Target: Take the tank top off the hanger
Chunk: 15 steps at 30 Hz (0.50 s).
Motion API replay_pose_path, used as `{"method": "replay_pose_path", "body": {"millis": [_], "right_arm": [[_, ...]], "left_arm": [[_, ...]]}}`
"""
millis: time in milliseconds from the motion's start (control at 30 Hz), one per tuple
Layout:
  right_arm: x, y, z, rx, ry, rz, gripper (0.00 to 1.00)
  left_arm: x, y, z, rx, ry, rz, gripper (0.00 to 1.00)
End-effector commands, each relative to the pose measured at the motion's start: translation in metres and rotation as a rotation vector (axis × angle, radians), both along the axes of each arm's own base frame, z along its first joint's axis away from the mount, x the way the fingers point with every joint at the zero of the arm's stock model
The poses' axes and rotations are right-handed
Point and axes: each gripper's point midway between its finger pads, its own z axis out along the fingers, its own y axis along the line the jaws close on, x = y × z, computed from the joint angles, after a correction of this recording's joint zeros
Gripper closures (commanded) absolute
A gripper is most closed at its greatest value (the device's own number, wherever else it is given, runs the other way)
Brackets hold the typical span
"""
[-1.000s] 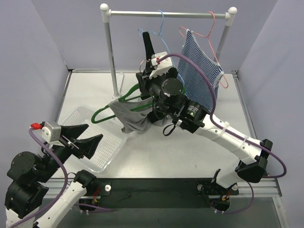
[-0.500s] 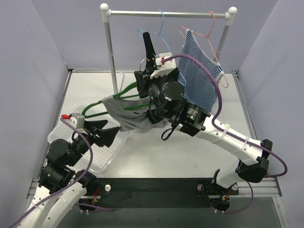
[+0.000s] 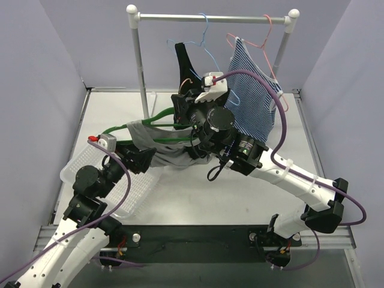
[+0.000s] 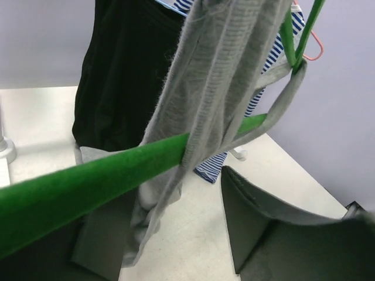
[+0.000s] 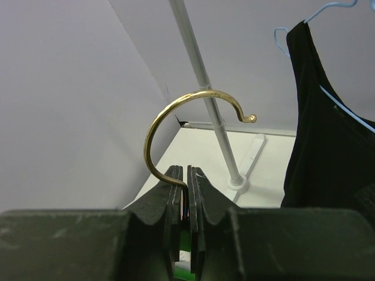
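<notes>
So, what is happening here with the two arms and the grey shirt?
The right gripper is shut on the gold hook of a green hanger and holds it up in front of the rack, with the grey tank top hanging on it. The left gripper is open at the left end of the hanger, the bar and the strap looped over it between its fingers but not pinched. Nothing is removed yet.
</notes>
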Motion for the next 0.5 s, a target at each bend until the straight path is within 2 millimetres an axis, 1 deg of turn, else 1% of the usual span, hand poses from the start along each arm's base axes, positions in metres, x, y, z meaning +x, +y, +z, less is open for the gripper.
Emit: {"method": "replay_pose_path", "body": {"millis": [0,33,67,133,167,233,267,333,367,400,433,467], "right_arm": [[-0.016,-0.018,0.050,0.200,-0.051,0.022,1.00],[-0.017,-0.019,0.050,0.200,-0.053,0.023,1.00],[-0.016,-0.019,0.047,0.194,-0.052,0.020,1.00],[-0.016,-0.024,0.046,0.185,-0.053,0.005,1.00],[-0.013,-0.026,0.042,0.174,-0.050,-0.008,1.00],[-0.008,-0.035,0.037,0.173,-0.035,-0.041,1.00],[-0.005,-0.040,0.031,0.160,-0.021,-0.054,1.00],[-0.003,-0.045,0.024,0.166,-0.003,-0.054,1.00],[-0.004,-0.051,0.024,0.168,-0.003,-0.056,1.00],[-0.002,-0.053,0.012,0.148,0.008,-0.062,1.00],[-0.002,-0.056,0.007,0.142,0.013,-0.065,1.00],[-0.004,-0.063,0.007,0.145,0.011,-0.068,1.00]], "left_arm": [[0.004,0.001,0.021,0.003,-0.100,0.017,0.42],[0.004,0.001,0.021,0.006,-0.105,0.015,0.53],[0.003,0.000,0.021,0.010,-0.104,0.009,0.73],[0.000,-0.001,0.020,0.008,-0.101,-0.008,0.88],[-0.001,-0.002,0.019,0.006,-0.096,-0.013,1.00],[-0.007,-0.002,0.019,0.000,-0.087,-0.029,1.00],[-0.010,-0.002,0.017,0.005,-0.074,-0.039,1.00],[-0.020,-0.001,0.026,-0.001,-0.092,-0.061,1.00],[-0.023,0.000,0.020,0.014,-0.062,-0.063,1.00],[-0.029,0.004,0.031,0.004,-0.084,-0.061,1.00],[-0.032,0.006,0.034,0.006,-0.084,-0.059,1.00],[-0.035,0.008,0.030,0.019,-0.062,-0.058,1.00]]}}
